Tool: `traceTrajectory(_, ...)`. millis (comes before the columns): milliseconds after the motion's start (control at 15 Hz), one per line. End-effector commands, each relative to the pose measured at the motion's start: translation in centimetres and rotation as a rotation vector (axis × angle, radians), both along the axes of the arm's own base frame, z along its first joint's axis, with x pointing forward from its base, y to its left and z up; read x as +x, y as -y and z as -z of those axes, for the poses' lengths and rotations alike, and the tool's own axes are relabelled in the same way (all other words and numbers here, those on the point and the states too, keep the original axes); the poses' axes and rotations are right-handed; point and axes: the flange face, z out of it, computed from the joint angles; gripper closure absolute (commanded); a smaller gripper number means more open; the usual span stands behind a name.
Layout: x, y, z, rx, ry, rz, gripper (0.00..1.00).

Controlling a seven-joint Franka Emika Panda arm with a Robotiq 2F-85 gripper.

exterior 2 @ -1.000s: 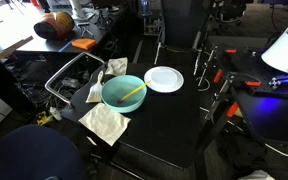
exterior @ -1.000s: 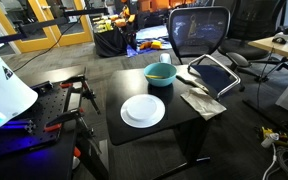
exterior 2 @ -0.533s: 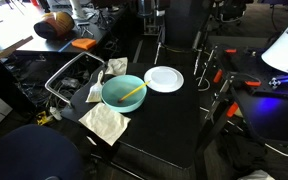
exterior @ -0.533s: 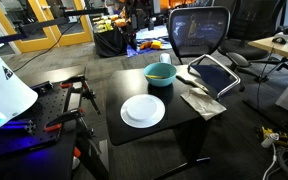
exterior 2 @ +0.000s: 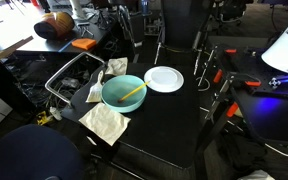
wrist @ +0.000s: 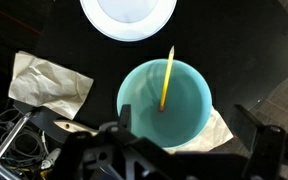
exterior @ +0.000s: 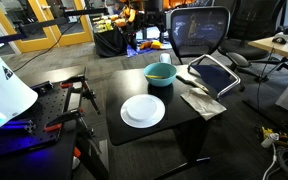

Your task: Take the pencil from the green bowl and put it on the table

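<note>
A: Looking straight down in the wrist view, the gripper [wrist: 187, 122] hangs above the green bowl [wrist: 164, 100]. Its jaws are spread wide with nothing between them.

B: And the pencil [wrist: 166, 78]?

A: It's in the bowl, leaning. The lower end rests on the bowl's floor, and the upper end pokes just past the rim on the side facing the white plate [wrist: 129, 15].

B: Are plate and bowl touching?

A: No, just beside each other, with a sliver of black top between them.

B: How are the edges?

A: In an exterior view the bowl [exterior 2: 112, 95] sits close to one edge of the table [exterior 2: 174, 125]. A crumpled paper [exterior 2: 106, 122] lies right at that edge and looks to overhang it. A chair [exterior 2: 72, 80] stands off the table on the same side, so it's tight there.

B: Where's the open room, then?

A: On the side of the bowl away from the chair. A broad bare stretch of black top runs out to the table's far edge. The plate fills only the corner next to it.
</note>
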Motion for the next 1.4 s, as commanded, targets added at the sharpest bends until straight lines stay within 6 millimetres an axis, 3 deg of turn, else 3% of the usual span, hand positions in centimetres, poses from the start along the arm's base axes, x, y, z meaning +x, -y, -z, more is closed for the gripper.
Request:
traceTrajectory(0,1.9,-1.5,1.7,0.015,-0.021,0.012,0.00)
traceTrajectory(67,0.9,-0.7,1.3,0.006,-0.013,-0.005,0.00)
traceTrajectory(533,1.7,-1.4,2.5,0.011,-0.023,-0.010,0.00)
traceTrajectory(1333,1.9,-3.3,8.9,0.003,-0.073,0.053,0.00)
